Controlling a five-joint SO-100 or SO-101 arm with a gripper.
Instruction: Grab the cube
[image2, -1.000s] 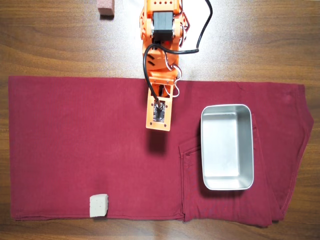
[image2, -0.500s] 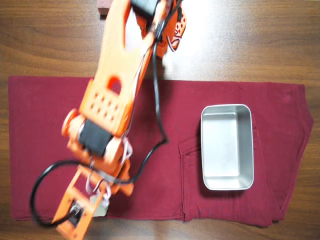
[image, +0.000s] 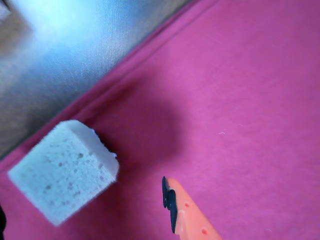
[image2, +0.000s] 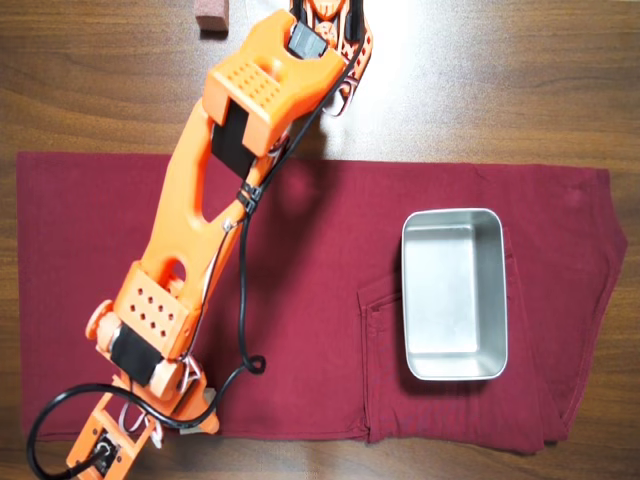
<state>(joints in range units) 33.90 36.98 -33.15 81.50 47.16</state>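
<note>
In the wrist view the cube (image: 65, 170), a pale grey-beige speckled foam block, lies on the magenta-red cloth (image: 240, 110) near the cloth's edge at the lower left. My gripper (image: 85, 202) is open. Its orange finger with a black pad (image: 171, 202) stands to the right of the cube, with a gap between them. A dark sliver at the lower left edge may be the other finger. In the overhead view the orange arm (image2: 200, 220) reaches to the cloth's lower left corner and hides both the cube and the gripper tips.
A metal tray (image2: 410, 300) stands on the right half of the dark red cloth (image2: 320, 250). A reddish-brown block (image2: 210, 15) lies on the wooden table (image2: 500, 80) at the top edge. A black cable (image2: 243, 300) loops beside the arm.
</note>
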